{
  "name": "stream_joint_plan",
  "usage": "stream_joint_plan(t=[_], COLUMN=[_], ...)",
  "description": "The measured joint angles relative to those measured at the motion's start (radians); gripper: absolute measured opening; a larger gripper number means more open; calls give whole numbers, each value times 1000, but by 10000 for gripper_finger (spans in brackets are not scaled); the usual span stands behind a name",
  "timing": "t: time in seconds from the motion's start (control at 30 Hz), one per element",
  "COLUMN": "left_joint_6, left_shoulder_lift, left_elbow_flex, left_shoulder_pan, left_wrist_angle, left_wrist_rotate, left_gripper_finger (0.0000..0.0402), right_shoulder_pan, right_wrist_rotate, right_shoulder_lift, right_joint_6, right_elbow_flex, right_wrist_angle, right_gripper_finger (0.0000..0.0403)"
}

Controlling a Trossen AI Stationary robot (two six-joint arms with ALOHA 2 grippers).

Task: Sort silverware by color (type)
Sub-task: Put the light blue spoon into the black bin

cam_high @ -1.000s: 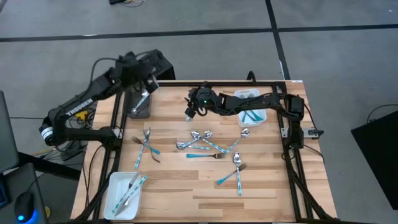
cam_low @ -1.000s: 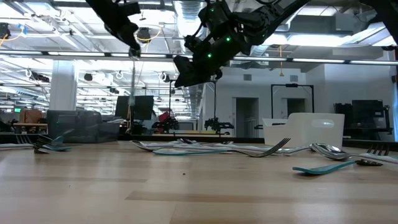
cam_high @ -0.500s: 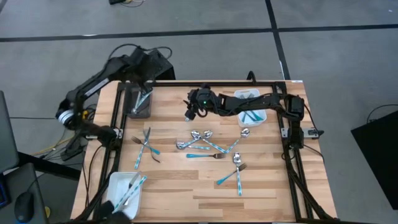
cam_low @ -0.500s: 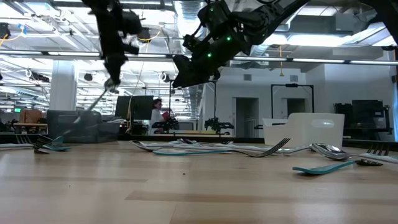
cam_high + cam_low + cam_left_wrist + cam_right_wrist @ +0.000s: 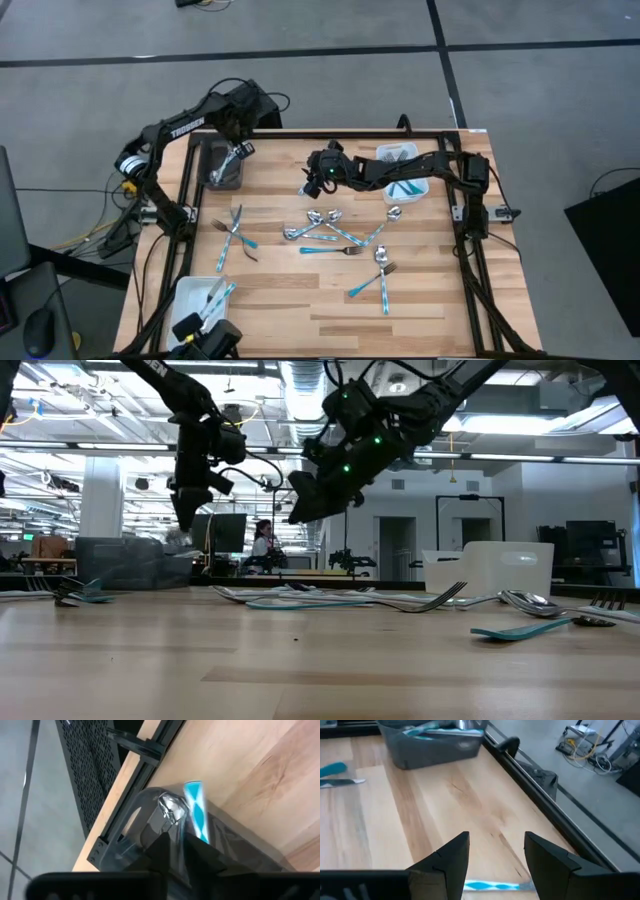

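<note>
Over the grey bin (image 5: 224, 167) at the table's (image 5: 300, 300) far left corner, the left hand (image 5: 240, 152) hangs, grip unclear, above a spoon (image 5: 192, 810), while the right hand (image 5: 312, 183) hovers open and empty above scattered silverware (image 5: 330, 235).

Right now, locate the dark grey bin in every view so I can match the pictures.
High view: dark grey bin at the table's far-left corner, under the left pincer.
Low view: bin far back on the picture's left.
Left wrist view: bin right beneath the camera, a teal-handled piece dropping in.
Right wrist view: bin across the table.
Shared landmark: the black table frame rail beside it.
</note>
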Motion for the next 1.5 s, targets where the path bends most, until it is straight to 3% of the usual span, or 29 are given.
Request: stream_joint_plan(t=[0.3,0.47,0.67,0.9,1.13,1.5], left_joint_6=[-56,-104,-121,-146,-182,-213], left_shoulder_lift=[0,0,15,74,93,93], left_elbow_flex=[0,0,-7,-44,-68,-71], left_shoulder_pan=[-2,-4,-46,-116,-138,-132], left_wrist_angle=[3,77,208,196,217,201], left_wrist_rotate=[9,112,97,-109,-209,-210], left_gripper_finger=[172,206,211,211,208,162], right_shoulder_pan=[-12,-10,-10,-9,-9,-6], right_wrist_rotate=[0,0,1,1,1,-13], right_shoulder_lift=[0,0,0,0,0,0], right_joint_6=[28,28,28,28,30,53], right_elbow_flex=[-48,-48,-48,-48,-48,-48], right_wrist_angle=[45,44,36,11,17,17], right_gripper_finger=[211,211,211,211,211,211])
